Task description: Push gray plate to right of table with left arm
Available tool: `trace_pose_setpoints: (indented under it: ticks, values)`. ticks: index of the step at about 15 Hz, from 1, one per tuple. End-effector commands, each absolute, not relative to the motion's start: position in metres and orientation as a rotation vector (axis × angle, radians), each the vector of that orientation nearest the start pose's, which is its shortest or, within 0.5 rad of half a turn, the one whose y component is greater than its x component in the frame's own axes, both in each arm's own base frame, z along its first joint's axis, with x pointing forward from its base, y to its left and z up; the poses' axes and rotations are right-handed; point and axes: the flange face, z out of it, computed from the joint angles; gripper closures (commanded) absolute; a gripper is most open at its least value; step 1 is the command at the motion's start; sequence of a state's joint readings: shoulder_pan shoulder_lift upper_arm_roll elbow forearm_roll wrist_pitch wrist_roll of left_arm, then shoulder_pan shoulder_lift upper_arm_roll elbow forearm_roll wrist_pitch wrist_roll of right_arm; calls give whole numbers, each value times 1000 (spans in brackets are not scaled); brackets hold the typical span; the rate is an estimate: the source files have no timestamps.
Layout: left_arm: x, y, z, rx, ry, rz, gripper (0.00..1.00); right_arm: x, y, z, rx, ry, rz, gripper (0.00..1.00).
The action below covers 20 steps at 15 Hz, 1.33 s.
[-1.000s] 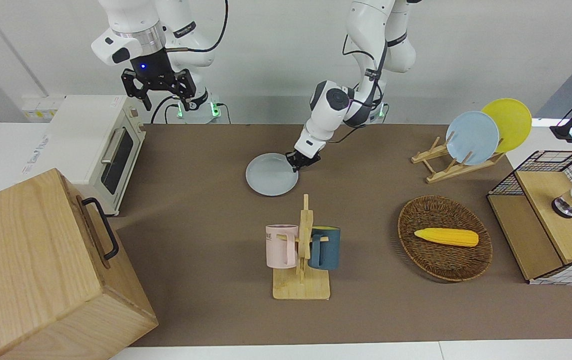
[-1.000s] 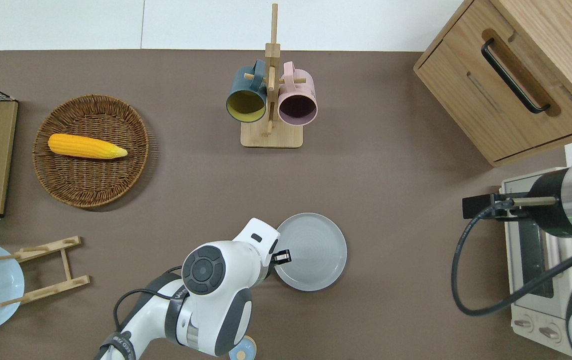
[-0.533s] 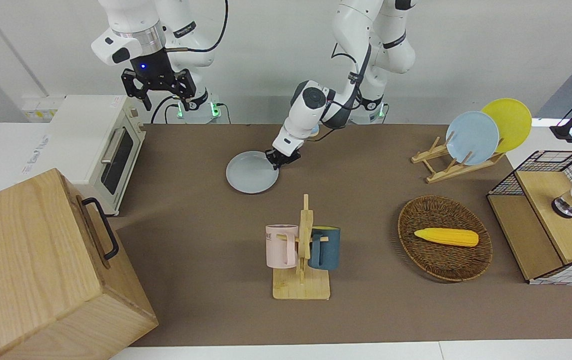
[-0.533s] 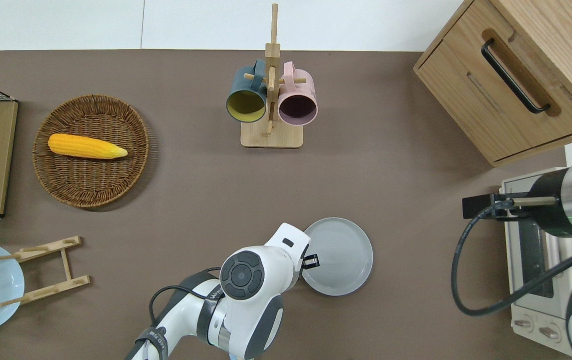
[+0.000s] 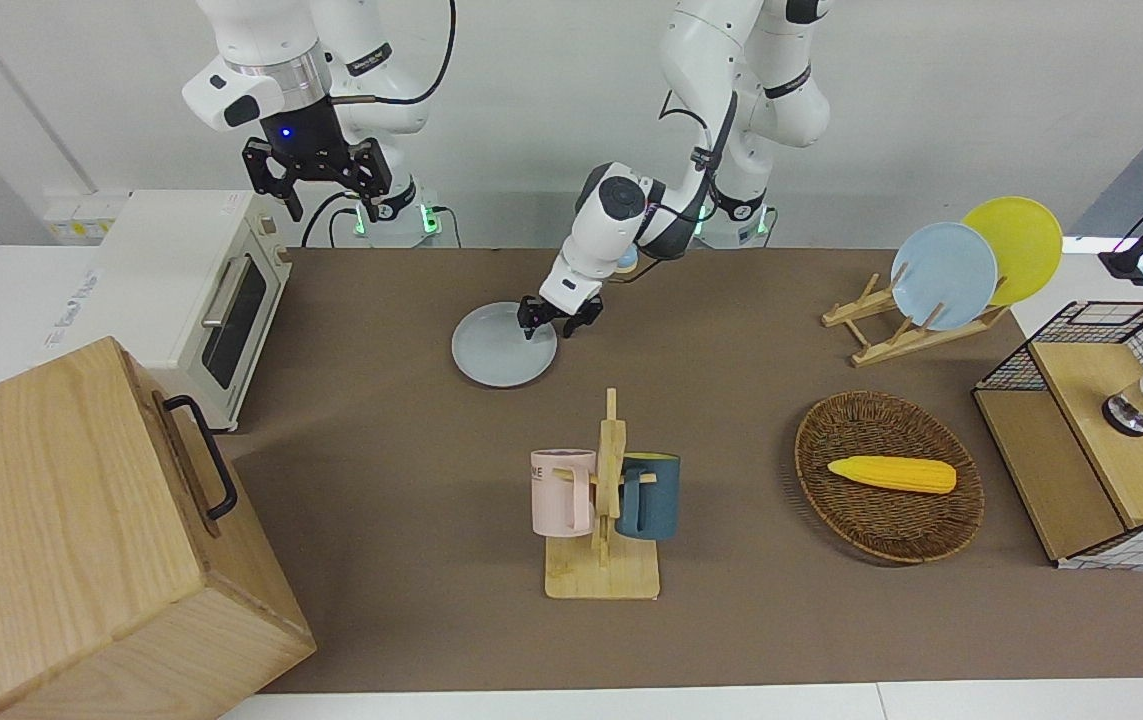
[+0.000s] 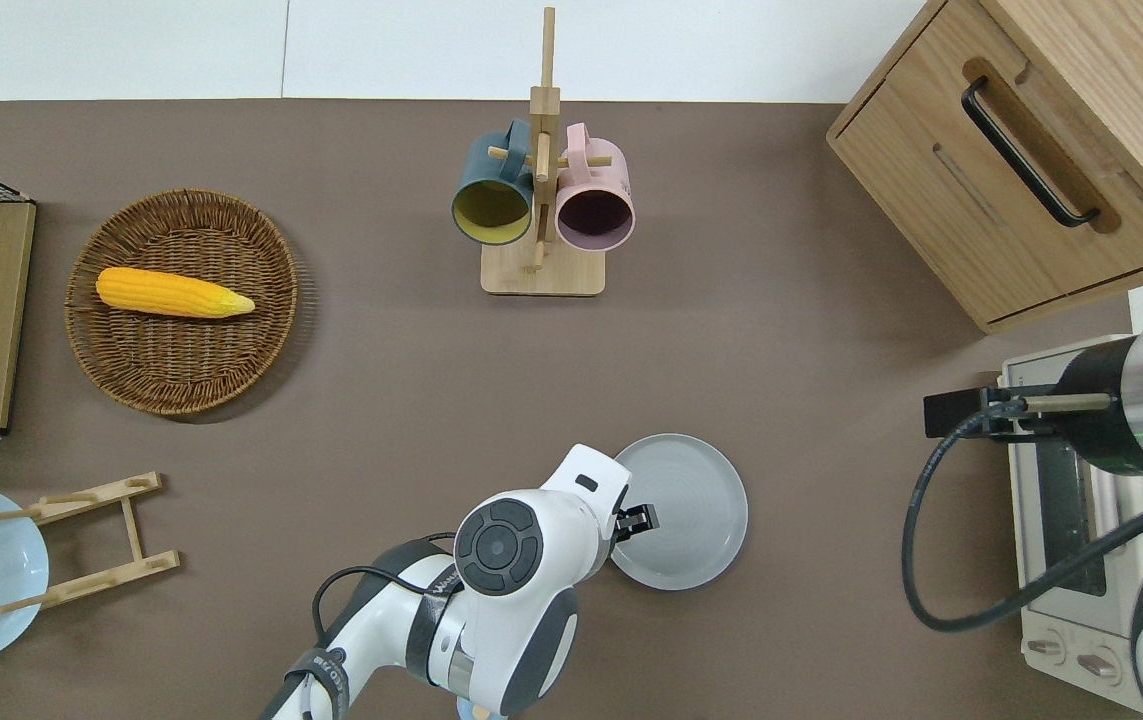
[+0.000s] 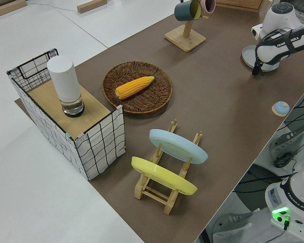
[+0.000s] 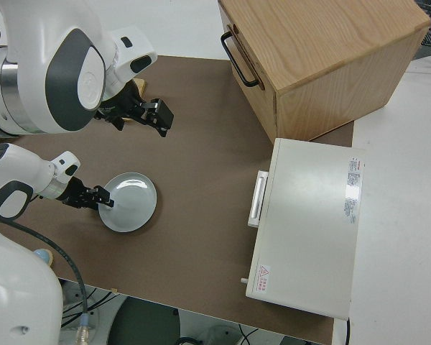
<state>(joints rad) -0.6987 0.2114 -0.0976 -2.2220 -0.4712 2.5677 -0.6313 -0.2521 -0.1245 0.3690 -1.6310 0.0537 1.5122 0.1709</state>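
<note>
The gray plate lies flat on the brown tabletop, in the strip nearest the robots and a little toward the right arm's end from the middle. The mug rack stands farther from the robots than the plate, and the white toaster oven sits well apart from it at the right arm's end.

The left gripper is over the plate's edge on the side toward the left arm's end. In the front view its two black fingers are spread apart and point downward, with the plate's rim between them. That view does not settle whether the tips touch the plate.

The overhead view places the left gripper at the rim of the gray plate, but the white wrist of the left arm covers much of it, so the spread of the fingers is harder to read there.

The right side view shows the gray plate from the opposite direction, with the left gripper reaching in low over its rim. The left side view catches only part of the gray plate, tucked under the arm.

The right arm is parked; its gripper hangs with fingers wide apart and empty, clearest in the front view.

A wicker basket with a corn cob sits toward the left arm's end, well apart from the plate.
</note>
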Motion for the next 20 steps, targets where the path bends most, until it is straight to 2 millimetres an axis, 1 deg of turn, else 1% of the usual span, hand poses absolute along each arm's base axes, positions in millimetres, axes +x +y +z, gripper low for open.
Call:
trace_pose_setpoints:
  ticks: [1, 3, 6, 8, 11, 13, 15, 16, 17, 19, 20]
  values:
    - [410, -367, 317, -3399, -404, 279, 13, 498, 78, 652, -3122, 117, 14, 5]
    - [424, -338, 335, -3377, -344, 314, 13, 498, 78, 652, -3122, 115, 14, 5]
    - [455, -288, 371, -3315, -281, 406, 13, 498, 78, 652, -3122, 117, 12, 5]
    - [478, -262, 404, -3272, -270, 436, 11, 498, 78, 652, -3122, 115, 14, 5]
    - [503, -228, 451, -3191, -254, 427, 11, 498, 78, 652, -3122, 115, 14, 5]
    - [514, -191, 463, -3171, -315, 457, 11, 498, 78, 652, -3122, 115, 12, 5]
    - [519, -153, 481, -3207, -238, 447, 11, 498, 78, 652, -3122, 117, 12, 5]
    - [523, -131, 494, -3230, -195, 420, 11, 498, 78, 652, -3122, 115, 12, 5]
    - [525, -114, 506, -3236, -158, 386, 11, 498, 78, 652, -3122, 115, 12, 5]
    - [528, -80, 532, -3195, -139, 286, 11, 498, 78, 652, -3122, 115, 14, 5]
    - [527, -72, 548, -3178, -120, 237, 11, 498, 78, 652, -3122, 115, 12, 5]
